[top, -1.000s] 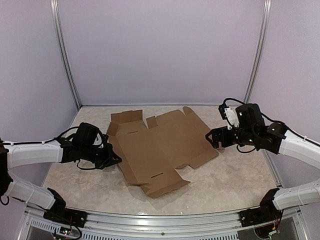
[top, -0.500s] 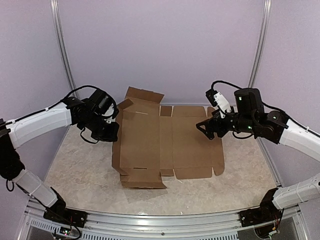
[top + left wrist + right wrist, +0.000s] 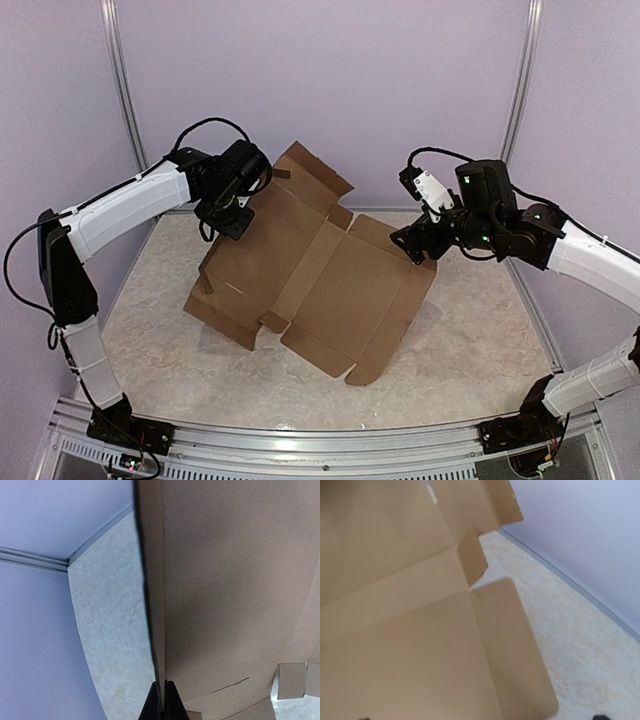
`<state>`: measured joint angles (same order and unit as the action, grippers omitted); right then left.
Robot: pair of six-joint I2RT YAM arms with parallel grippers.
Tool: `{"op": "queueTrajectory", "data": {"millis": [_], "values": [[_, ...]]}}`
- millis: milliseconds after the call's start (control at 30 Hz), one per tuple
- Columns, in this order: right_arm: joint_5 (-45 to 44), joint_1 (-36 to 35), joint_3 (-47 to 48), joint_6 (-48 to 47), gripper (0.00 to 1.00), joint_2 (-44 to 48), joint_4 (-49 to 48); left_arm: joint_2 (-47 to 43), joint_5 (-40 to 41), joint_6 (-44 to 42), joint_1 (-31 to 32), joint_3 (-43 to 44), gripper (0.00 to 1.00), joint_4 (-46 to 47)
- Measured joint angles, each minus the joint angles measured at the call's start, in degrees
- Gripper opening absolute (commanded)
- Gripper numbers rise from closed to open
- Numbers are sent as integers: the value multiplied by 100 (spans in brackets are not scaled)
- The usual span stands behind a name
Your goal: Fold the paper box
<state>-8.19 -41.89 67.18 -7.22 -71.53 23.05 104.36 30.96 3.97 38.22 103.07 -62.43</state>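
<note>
While the left gripper (image 3: 233,207) is pressed together on the box (image 3: 320,275), pinching one thin edge of the sheet as its wrist view shows, that side hangs above the table (image 3: 490,340). The sheet slopes down to near corners that appear to rest mid-table. The right gripper (image 3: 413,247) has its jaws spread wide at the sheet's right edge and grips nothing; whether it touches the cardboard I cannot tell. The panels lie mostly unfolded, with flaps (image 3: 318,178) sticking up at the rear. The risk, as I judge it, is that one edge pinch carries a wide, floppy sheet. It could slip out, pivot around the fingers, or bend along a wrong score if the right side drags or is pushed unheld.
</note>
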Motion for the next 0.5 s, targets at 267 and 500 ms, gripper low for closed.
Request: {"op": "queueTrajectory", "data": {"millis": [267,500], "values": [[-407,0,-372,267,93,466,258,833,992,-1808,345,595,0,809],[-592,0,-780,544,93,1287,682,1130,909,-3324,699,595,0,1670]]}}
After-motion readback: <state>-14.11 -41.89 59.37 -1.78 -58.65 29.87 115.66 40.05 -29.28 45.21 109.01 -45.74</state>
